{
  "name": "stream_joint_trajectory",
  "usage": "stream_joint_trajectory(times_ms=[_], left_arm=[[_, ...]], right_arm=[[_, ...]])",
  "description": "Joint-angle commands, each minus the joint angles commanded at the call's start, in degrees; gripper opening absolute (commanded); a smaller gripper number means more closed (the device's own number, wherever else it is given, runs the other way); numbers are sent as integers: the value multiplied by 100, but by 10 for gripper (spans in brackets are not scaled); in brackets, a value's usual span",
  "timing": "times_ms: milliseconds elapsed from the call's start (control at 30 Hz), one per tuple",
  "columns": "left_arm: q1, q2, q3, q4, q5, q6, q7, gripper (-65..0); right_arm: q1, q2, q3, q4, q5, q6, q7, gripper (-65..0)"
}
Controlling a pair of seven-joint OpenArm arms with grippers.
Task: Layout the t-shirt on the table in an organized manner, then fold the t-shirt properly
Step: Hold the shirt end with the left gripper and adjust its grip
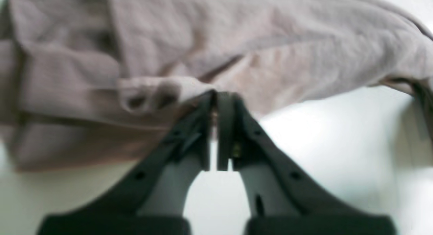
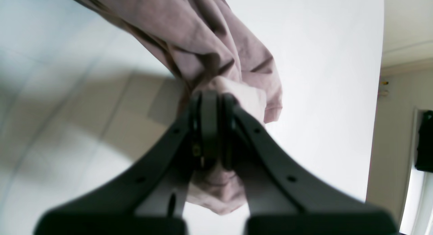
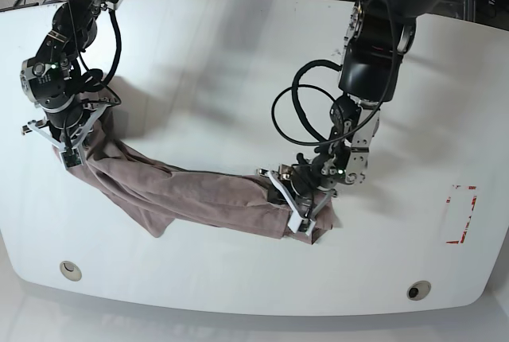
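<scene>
Progress: the t-shirt [image 3: 199, 195] is a twisted rope between both grippers, not spread; layout and every fold appear left to do.
Left gripper [image 1: 216, 94]: jaws pressed together, pinching a bunched edge at its tips.
Right gripper [image 2: 213, 99]: jaws clamped on gathered cloth, which hangs past them above the table [image 3: 238, 64].

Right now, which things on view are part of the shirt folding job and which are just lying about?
Part of the job:
- t-shirt, bunched between both grippers
- table
- left gripper, jaws shut on it
- right gripper, jaws shut on it

Just lying about:
- red tape marks
- grommet holes
</scene>
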Motion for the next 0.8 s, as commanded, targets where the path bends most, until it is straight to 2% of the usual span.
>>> stream_joint_trajectory(times_ms=[233, 367, 633, 733, 800], left_arm=[[26, -141, -396, 369, -9, 264, 18, -650], [35, -316, -431, 624, -26, 246, 44, -650], [88, -316, -431, 633, -26, 246, 176, -635], [88, -281, -431, 615, -26, 246, 378, -535], [97, -193, -431, 615, -26, 246, 396, -426]], right_arm=[[0, 0, 0, 0, 0, 0, 0, -647], [0, 0, 0, 0, 0, 0, 0, -647], [18, 0, 0, -9, 0, 0, 0, -647], [70, 0, 0, -9, 0, 0, 0, -647], [79, 0, 0, -9, 0, 0, 0, -647]])
